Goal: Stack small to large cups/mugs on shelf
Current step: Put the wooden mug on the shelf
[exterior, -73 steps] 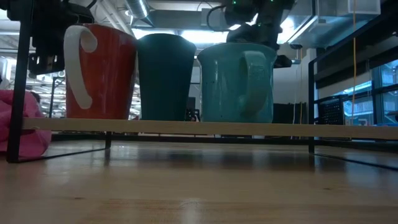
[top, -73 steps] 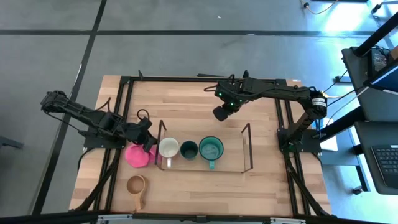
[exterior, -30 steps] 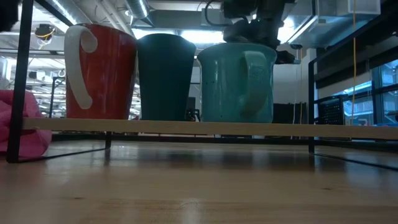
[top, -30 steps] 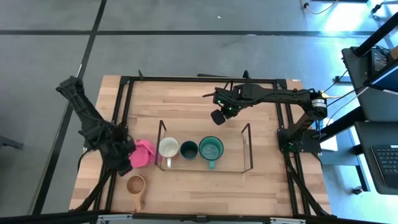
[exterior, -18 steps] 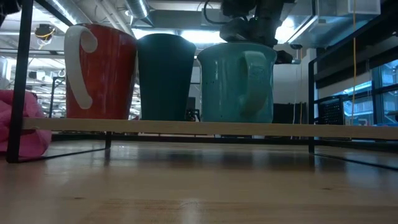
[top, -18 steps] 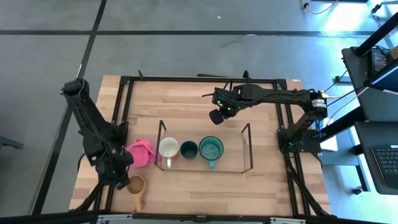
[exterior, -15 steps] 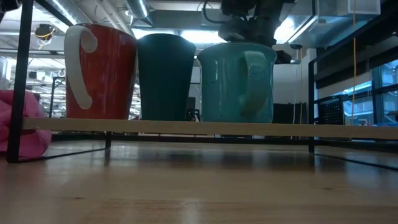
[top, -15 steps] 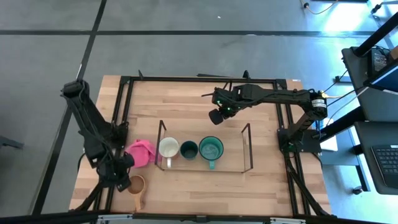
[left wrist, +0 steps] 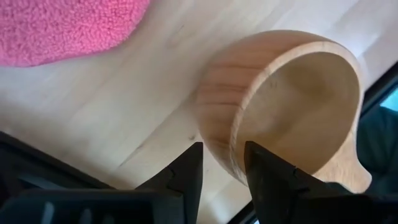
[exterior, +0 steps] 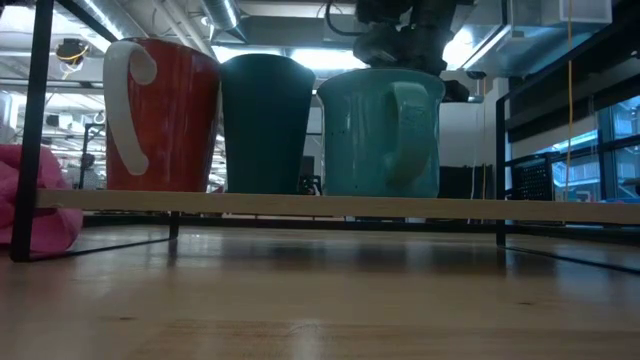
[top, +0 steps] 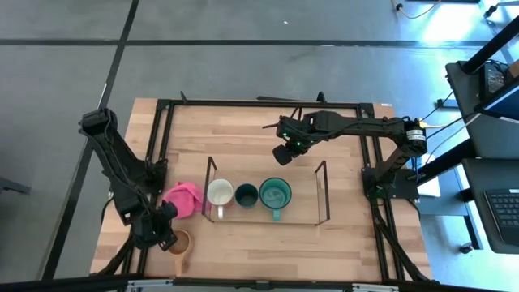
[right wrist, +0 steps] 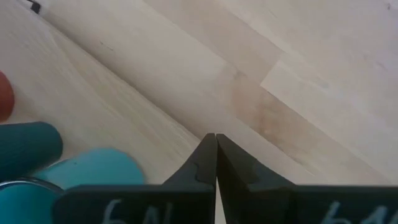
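Note:
Three cups stand in a row on the black wire shelf (top: 323, 191): a white-rimmed mug (top: 220, 193), a small dark green cup (top: 246, 195) and a teal mug (top: 275, 194). The tan wooden cup (top: 178, 241) stands on the table near the front left, with its long handle (top: 180, 264) pointing at the near edge. My left gripper (left wrist: 222, 165) is open at this cup. One finger is outside the cup's left wall (left wrist: 217, 118) and the other is over its hollow. My right gripper (top: 284, 152) hangs shut over the table behind the shelf.
A pink lumpy item (top: 183, 199) lies just left of the shelf, far of the wooden cup. The black metal frame (top: 154, 146) edges the table. Bare wood lies right of the teal mug on the shelf and along the near side.
My left gripper has gone from beside the pink item toward the table's near edge. It now stands at the wooden cup's left side. The cups on the shelf and the pink item have kept still.

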You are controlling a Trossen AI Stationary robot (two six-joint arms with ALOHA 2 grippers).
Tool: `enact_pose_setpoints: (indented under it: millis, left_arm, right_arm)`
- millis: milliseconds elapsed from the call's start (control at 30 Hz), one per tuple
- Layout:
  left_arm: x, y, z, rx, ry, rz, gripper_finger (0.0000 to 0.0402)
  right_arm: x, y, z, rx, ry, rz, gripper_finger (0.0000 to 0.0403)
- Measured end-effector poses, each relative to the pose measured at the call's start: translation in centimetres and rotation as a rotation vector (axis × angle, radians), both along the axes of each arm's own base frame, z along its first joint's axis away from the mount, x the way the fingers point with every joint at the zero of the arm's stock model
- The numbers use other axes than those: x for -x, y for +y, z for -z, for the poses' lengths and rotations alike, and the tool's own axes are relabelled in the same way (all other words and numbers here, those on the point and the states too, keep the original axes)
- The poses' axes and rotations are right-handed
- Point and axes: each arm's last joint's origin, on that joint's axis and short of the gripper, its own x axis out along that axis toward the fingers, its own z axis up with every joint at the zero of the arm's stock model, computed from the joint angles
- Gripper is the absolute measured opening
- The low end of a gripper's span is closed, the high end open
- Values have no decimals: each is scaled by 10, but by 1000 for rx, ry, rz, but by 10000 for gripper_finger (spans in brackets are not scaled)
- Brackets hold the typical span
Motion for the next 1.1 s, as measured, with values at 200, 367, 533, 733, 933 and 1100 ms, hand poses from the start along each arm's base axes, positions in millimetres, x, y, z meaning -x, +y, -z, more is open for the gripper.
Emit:
enact_pose_setpoints:
  millis: [200,367,533,733,933,1100]
  left_arm:
    - [-2,-1,4,-11,24,-47,111]
    - [-7,-1,11,-40,42,-72,111]
    - [-13,0,15,-53,51,-100,111]
    - [-18,3,15,-59,47,-99,87]
    - [-23,6,15,-77,34,-80,23]
    - [-24,8,16,-87,39,-81,22]
  right_arm:
    - [2,0,1,3,23,-20,6]
    - [3,1,1,3,36,-27,6]
    - [4,1,1,7,42,-44,6]
    - [4,1,1,8,46,-48,6]
    - [4,1,1,15,48,-65,6]
    - [4,1,2,15,54,-69,6]
